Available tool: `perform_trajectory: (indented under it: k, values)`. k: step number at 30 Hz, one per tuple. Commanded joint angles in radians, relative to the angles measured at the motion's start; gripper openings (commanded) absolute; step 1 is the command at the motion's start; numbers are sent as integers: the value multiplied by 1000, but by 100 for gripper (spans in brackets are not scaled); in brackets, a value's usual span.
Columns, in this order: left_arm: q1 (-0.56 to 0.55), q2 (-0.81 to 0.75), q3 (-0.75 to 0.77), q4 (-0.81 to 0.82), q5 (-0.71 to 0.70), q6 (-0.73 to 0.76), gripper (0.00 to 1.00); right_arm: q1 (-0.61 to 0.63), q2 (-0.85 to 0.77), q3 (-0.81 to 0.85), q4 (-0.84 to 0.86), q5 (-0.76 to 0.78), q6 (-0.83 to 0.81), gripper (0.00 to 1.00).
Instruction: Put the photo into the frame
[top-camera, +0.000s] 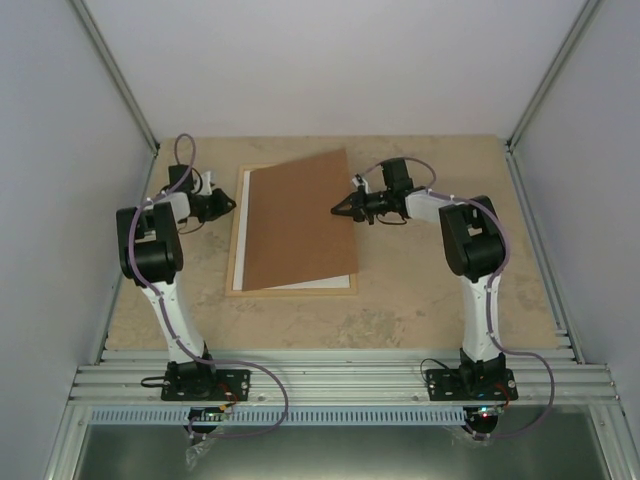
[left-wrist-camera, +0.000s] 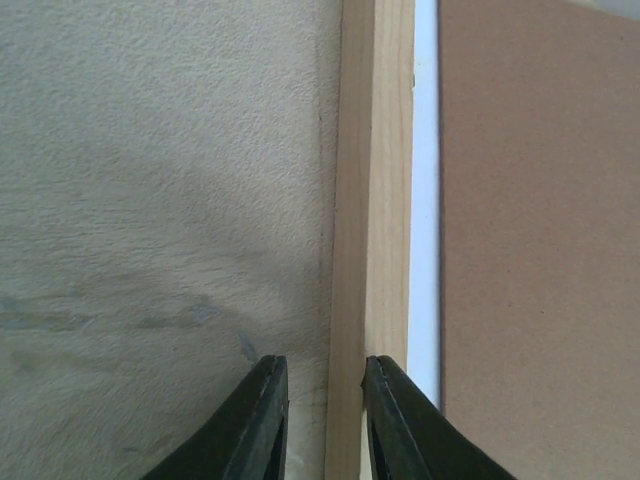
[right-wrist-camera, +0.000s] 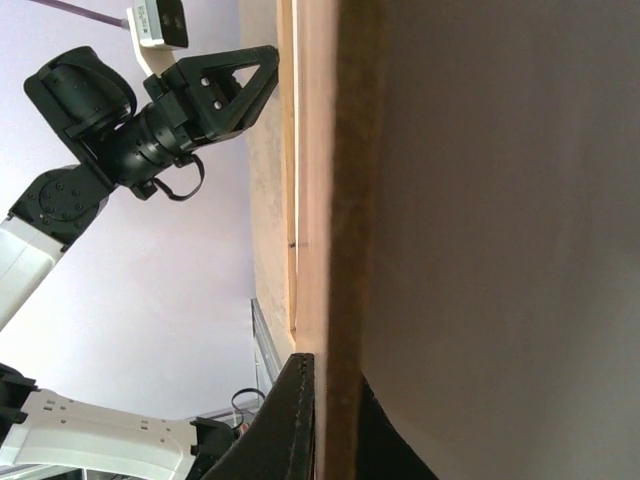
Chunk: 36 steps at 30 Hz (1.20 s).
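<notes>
The left gripper (top-camera: 228, 206) hung low at the left rail of the frame (top-camera: 234, 260), about halfway along it. In its wrist view the 2 fingers (left-wrist-camera: 262, 425) stood partly apart with a clear gap between them. The rail's outer edge and a strip of table (top-camera: 420, 300) showed in that gap, and the right-hand finger lay over the rail. It grasped nothing that could be seen. Whether a finger touched the wood could not be told.

The frame lay flat on the table, its long sides running away from the arms. The photo (top-camera: 330, 282) lay inside it, white side up. It showed only as a thin strip beside the left rail and a narrow wedge at the near right corner. The rest was hidden by the board (top-camera: 300, 220), which lay over it at a tilt. The board's left edge sat down just inside the left rail, and its right edge was raised off the frame.

The right gripper (top-camera: 342, 209) was clamped on the board's right edge, near the middle of that edge. Its wrist view showed the board's thin edge pinched between the 2 fingers, with the frame's rail apart from it beyond.
</notes>
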Motion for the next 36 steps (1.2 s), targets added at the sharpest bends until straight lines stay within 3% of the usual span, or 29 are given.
perform_trajectory:
  k: [1, 8, 13, 20, 29, 36]
  values:
    - [-27, 16, -54, -23, -14, 15, 24, 15, 43, 27, 58, 37, 14, 1]
    - [-28, 21, -62, -16, -17, 9, 24, 13, -30, -24, 247, -26, 81, 1]
    - [-28, 28, -49, -18, -21, 2, 24, 12, -39, -44, 255, 17, 83, 1]
    - [-30, 32, -59, -13, -19, -5, 24, 15, 20, -35, 130, 101, 21, 0]
    - [-74, 20, -101, 10, -20, -1, 20, 37, 82, -32, 118, 161, 41, 1]
    - [-76, 40, -85, -10, 71, -4, 17, 65, 133, 9, 46, 229, 22, 1]
